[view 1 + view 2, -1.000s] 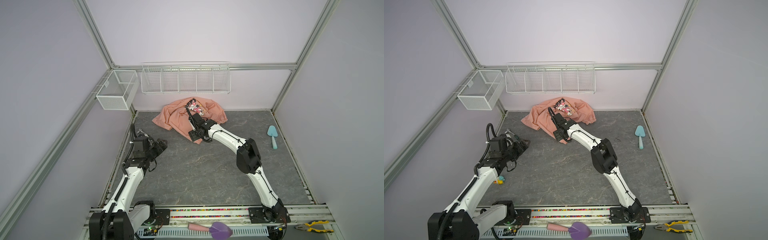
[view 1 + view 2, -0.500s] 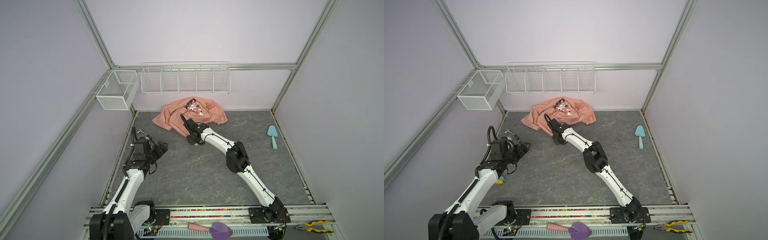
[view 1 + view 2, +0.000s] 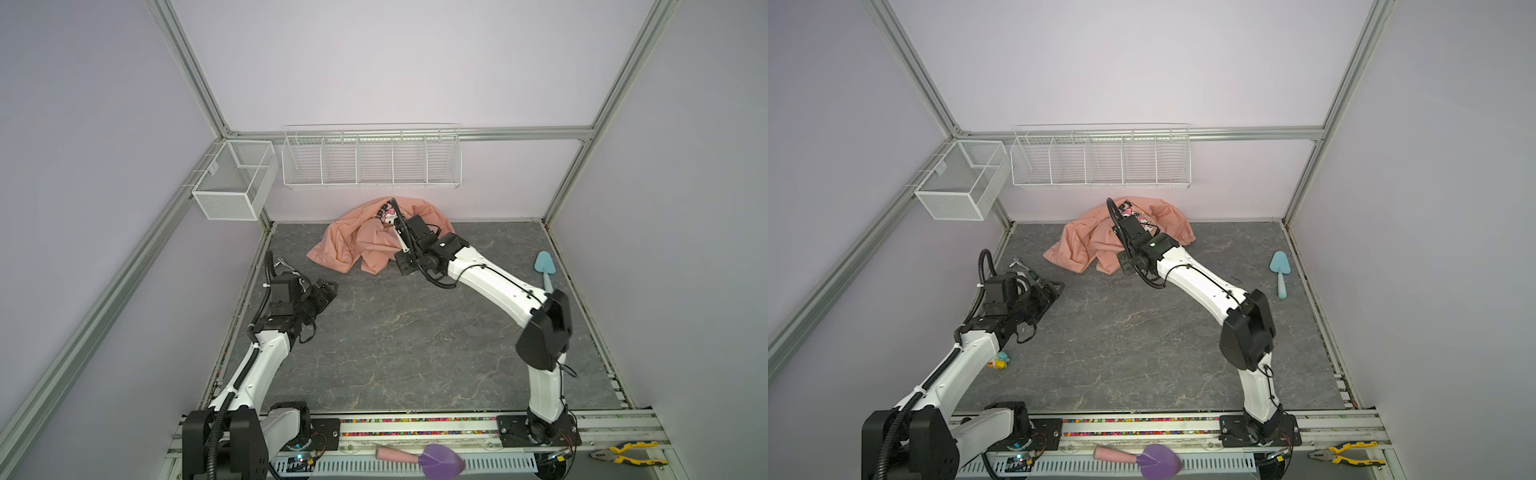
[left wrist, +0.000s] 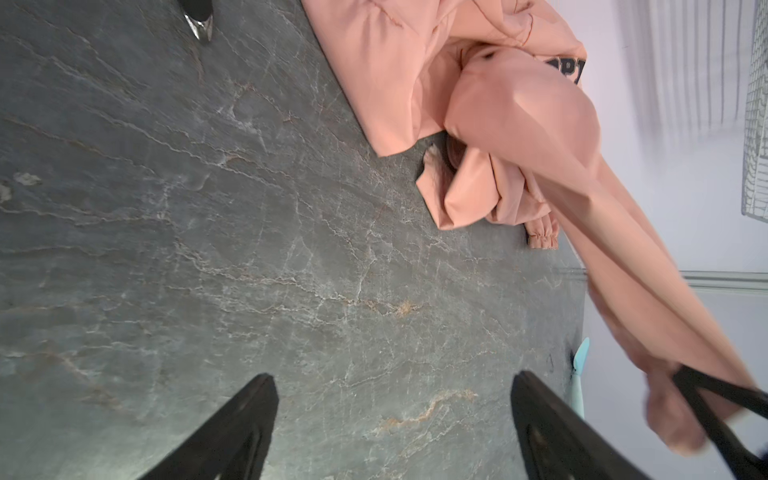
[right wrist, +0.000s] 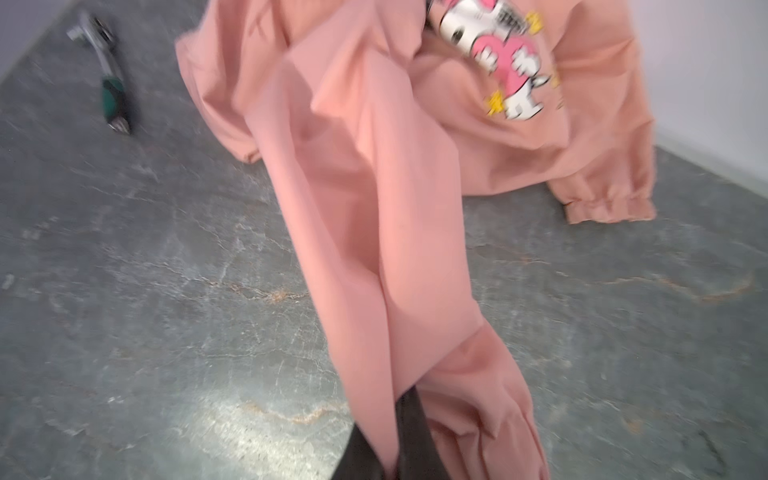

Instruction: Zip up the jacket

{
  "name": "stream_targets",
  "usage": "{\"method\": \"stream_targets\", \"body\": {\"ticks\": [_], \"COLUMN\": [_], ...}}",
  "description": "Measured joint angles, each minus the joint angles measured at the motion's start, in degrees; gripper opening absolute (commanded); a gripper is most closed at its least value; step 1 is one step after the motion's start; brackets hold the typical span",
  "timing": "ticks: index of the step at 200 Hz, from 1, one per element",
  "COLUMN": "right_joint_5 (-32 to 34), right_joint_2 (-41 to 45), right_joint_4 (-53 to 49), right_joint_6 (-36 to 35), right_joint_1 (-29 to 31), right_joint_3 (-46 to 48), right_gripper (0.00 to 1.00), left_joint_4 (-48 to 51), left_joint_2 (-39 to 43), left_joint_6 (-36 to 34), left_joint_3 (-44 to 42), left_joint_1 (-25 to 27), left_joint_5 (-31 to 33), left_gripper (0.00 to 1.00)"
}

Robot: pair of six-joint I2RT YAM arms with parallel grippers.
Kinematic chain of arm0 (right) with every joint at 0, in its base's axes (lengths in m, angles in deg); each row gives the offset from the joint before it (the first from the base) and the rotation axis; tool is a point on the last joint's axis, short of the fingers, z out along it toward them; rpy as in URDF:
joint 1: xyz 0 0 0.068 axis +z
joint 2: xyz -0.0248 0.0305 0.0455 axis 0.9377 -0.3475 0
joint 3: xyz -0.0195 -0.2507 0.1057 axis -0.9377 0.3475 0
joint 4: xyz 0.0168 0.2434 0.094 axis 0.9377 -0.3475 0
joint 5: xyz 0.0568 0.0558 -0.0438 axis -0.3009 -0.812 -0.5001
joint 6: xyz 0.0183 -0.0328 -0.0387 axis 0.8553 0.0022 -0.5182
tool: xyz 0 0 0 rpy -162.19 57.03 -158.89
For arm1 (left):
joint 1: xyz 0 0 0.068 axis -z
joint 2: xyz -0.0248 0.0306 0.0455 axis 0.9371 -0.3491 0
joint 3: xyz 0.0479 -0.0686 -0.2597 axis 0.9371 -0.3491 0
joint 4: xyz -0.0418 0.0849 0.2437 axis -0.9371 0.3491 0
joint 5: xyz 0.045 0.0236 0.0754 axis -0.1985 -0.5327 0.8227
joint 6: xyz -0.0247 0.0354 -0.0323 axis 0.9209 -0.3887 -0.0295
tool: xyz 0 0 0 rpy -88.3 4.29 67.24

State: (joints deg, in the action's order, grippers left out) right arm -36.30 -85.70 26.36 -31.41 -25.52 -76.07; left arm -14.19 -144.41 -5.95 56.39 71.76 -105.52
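Note:
The salmon-pink jacket lies crumpled on the grey floor against the back wall, with its cartoon print facing up. My right gripper is shut on a fold of the jacket's fabric at its front edge. It holds that fold up off the floor in a taut strip. My left gripper hangs open over bare floor at the left, well apart from the jacket and with nothing between its fingers. No zipper shows.
A green-handled ratchet tool lies left of the jacket. A blue trowel rests by the right wall and a small duck toy by my left arm. White wire baskets hang on the back wall.
My right gripper has shut on the jacket's front edge and drawn back to the right, lifting a fold. My left arm has barely moved and stays open.

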Motion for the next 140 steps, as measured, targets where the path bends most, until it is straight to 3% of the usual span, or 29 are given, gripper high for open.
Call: {"method": "stream_targets", "body": {"ticks": [37, 86, 140], "right_joint_5": [1.6, 3.6, 4.3], "right_joint_2": [12.7, 24.4, 37.8], "right_joint_4": [1.8, 1.7, 1.7], "right_joint_6": [0.6, 2.3, 4.5], "right_joint_1": [-2.5, -8.0, -15.7], "right_joint_3": [10.3, 24.2, 31.4], "right_gripper": [0.07, 0.07, 0.07], "left_joint_4": [-0.2, 0.5, 4.2], "left_joint_2": [-3.7, -7.9, -15.6], "left_joint_6": [0.5, 0.7, 0.2], "left_joint_3": [3.3, 5.3, 9.4], "left_joint_1": [0.6, 5.6, 6.6], "left_joint_5": [0.4, 4.1, 7.8], "left_gripper": [0.87, 0.85, 0.83]}}
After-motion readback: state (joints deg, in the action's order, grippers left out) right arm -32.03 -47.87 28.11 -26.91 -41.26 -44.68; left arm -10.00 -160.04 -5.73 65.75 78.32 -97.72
